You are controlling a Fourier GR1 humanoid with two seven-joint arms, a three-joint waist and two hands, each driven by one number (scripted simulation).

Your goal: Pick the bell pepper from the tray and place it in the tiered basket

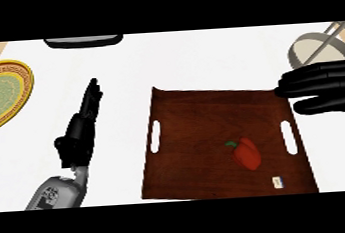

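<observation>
The white counter (pixel 201 56) fills the view. On it lies a brown wooden tray (pixel 207 151), with a slot handle on its left side and one on its right side. At the left edge of the view there is a round plate (pixel 0 94) with a yellow rim and a green middle. At the top right corner stands the basket (pixel 315 49), grey, only partly in view. A dark object (pixel 82 41) is at the top edge, cut by the frame.

The right hand (pixel 321 87) is over the far right corner of the tray, just beside the basket. Its fingers are bent a little, side by side, pointing left, and they hold nothing. The left hand (pixel 80 129) is left of the tray, over the counter, with fingers straight and pressed together, pointing away.

The pepper (pixel 246 154) is red with a green stem. It lies on the tray, in the right half, near the right slot, apart from both hands. A small white tag (pixel 278 181) lies near the tray's near right corner.
</observation>
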